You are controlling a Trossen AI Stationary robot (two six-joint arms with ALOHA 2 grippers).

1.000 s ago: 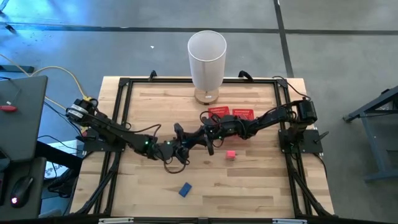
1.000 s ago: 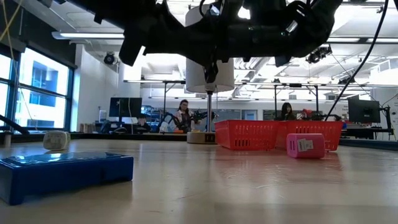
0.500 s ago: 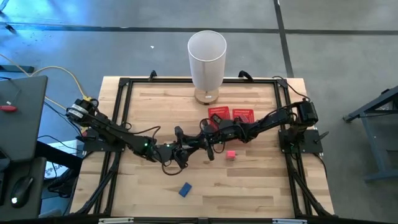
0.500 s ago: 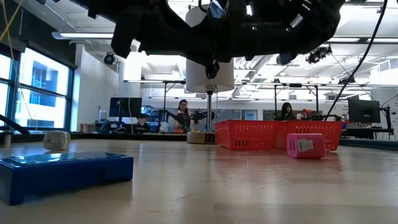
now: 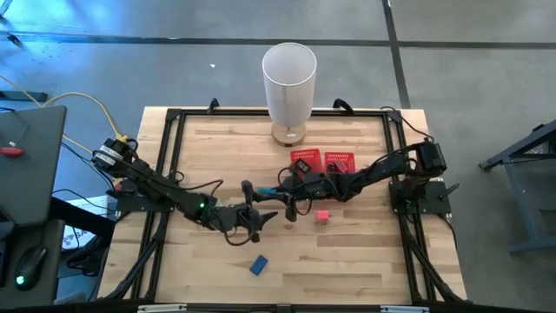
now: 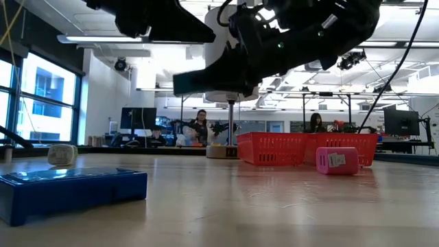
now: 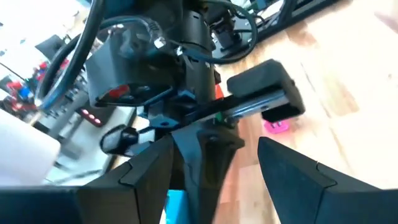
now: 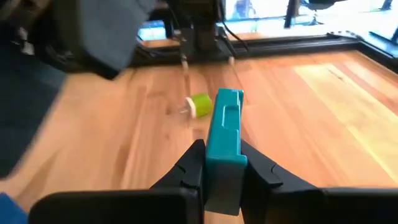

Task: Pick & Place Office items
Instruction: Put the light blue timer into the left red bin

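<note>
A teal plastic block [image 8: 222,146] is clamped in the right gripper [image 8: 221,163] fingers, near the red mesh tray [image 5: 323,160]. The left gripper [image 7: 214,158] fingers are spread, empty. The block should be kept level until the tray is reached.

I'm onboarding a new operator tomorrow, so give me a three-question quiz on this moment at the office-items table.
1. True or false: the right pincer is shut on a teal plastic block.
2. Which item lies on the wooden table nearest the red two-compartment mesh tray?
A. flat blue plastic block
B. small pink plastic block
C. tall white cylinder
3. Fill in: in the right wrist view, a small ____ roll-shaped piece lies on the wood beyond the teal block.

Key: 1 true; 2 C; 3 green. The left pincer stands open opposite the right one above mid-table.
</note>
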